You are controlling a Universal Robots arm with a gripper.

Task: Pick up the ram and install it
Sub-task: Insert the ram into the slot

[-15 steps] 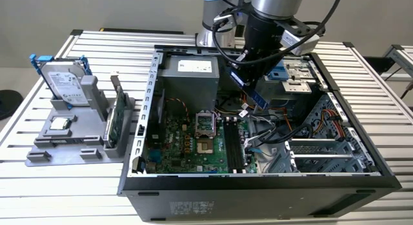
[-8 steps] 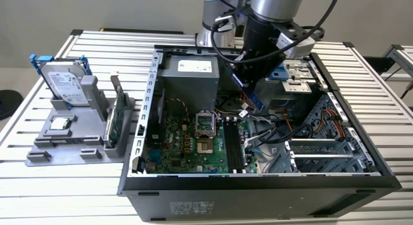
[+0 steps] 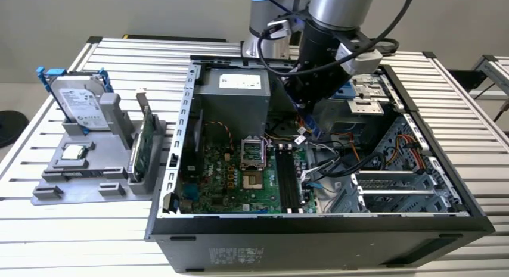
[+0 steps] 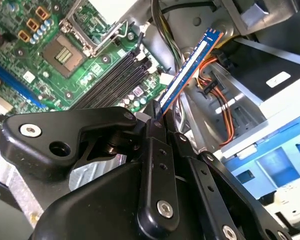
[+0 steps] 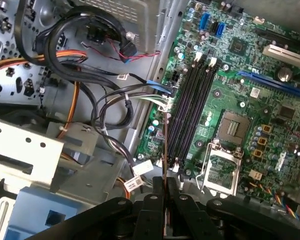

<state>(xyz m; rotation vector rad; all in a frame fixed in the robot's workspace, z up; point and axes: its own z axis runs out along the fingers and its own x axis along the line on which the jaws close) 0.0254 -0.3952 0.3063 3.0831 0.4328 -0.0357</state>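
Second wrist view: ram [image 4: 186,70] gripped between jaws, near black slots [image 4: 112,80].

Bright, even light, soft shadows inside the computer case [image 3: 318,244].

Ram [image 4: 189,70]: blue board with a white strip along it. Gripper [image 4: 156,120]: black. Motherboard [image 3: 230,176]: green, with black slots [image 5: 190,110]. Cables [image 4: 227,120]: orange. Table [image 3: 71,229]: silver, ribbed. Drive [image 3: 80,103]: silver in a blue frame.
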